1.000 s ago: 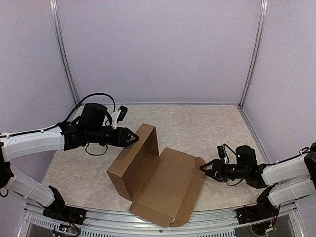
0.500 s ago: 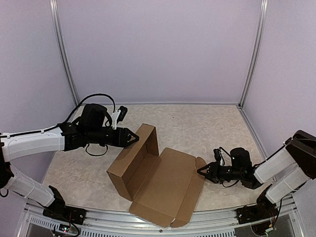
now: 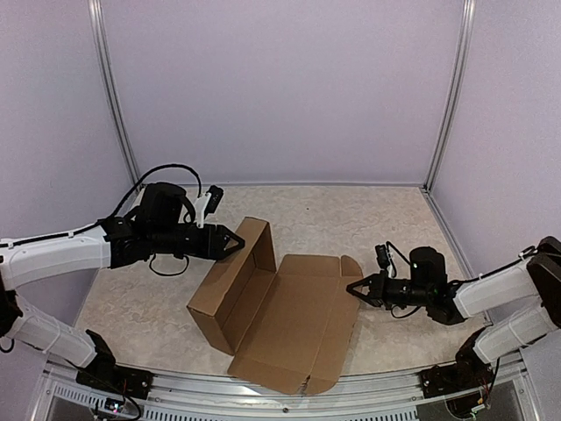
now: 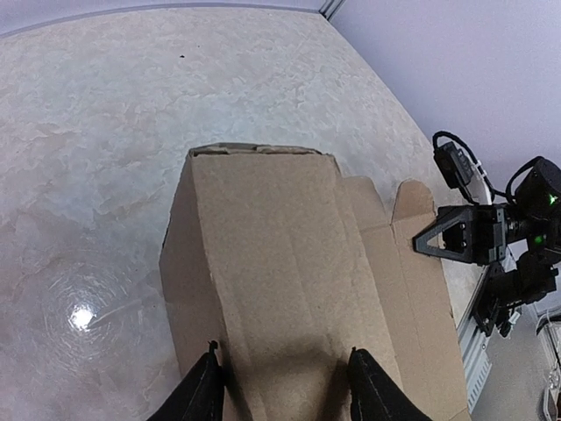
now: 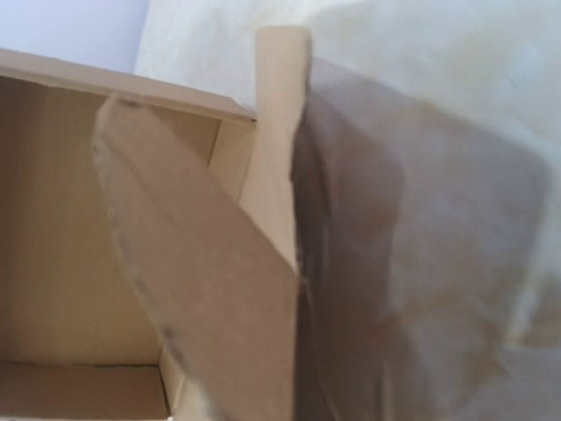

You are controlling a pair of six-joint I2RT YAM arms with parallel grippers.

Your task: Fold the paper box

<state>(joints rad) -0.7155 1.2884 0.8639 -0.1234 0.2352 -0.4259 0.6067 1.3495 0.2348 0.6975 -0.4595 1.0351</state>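
Observation:
The paper box (image 3: 280, 316) lies open mid-table, brown, with its tray on the left and its lid panel spread to the right. My left gripper (image 3: 237, 241) is open, and its fingertips (image 4: 207, 386) rest against the outside of the tray's far left wall (image 4: 272, 254). My right gripper (image 3: 352, 288) is at the lid's right edge and is shut on the side flap there. In the right wrist view the flap (image 5: 202, 289) is in the middle of the frame, blurred, and no fingers show.
A metal rail (image 3: 263, 386) runs along the near table edge, under the box's front corner. Frame posts (image 3: 114, 96) (image 3: 451, 96) and lilac walls close in the back and sides. A black cable (image 3: 166, 168) loops over the left wrist.
My right gripper has shut on the lid's side flap and moved back. The lid's right side has swung and lifted with it. The left arm has not moved.

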